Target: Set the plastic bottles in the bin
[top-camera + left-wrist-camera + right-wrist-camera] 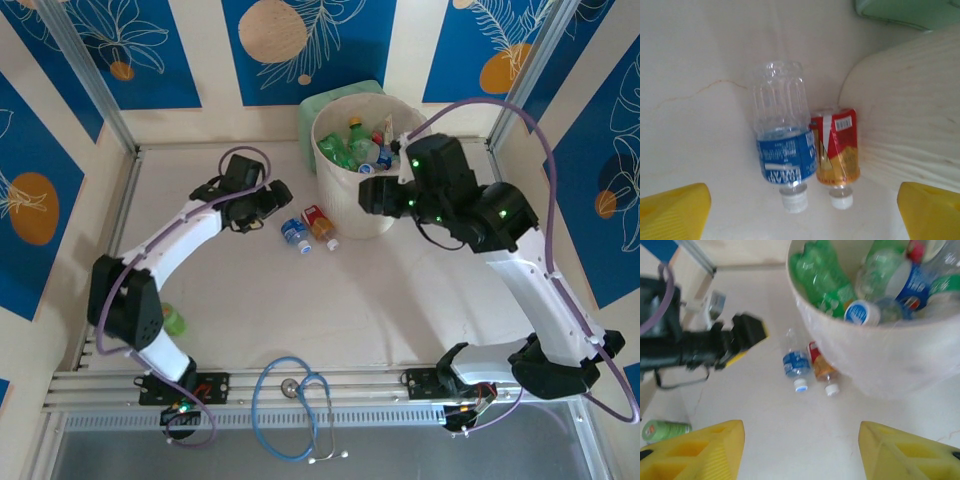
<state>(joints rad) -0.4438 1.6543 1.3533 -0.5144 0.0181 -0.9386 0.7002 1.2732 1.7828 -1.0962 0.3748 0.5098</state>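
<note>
Two plastic bottles lie side by side on the table against the front left of the bin: a clear one with a blue label and one with a red and orange label. A green bottle lies by the left arm's base. Several more bottles fill the bin. My left gripper is open just left of the pair, their caps toward the near edge. My right gripper hangs open by the bin's front wall, holding nothing.
A pale green box stands behind the bin. A blue-tubed stethoscope lies at the near edge between the arm bases. The metal frame rail runs along the front.
</note>
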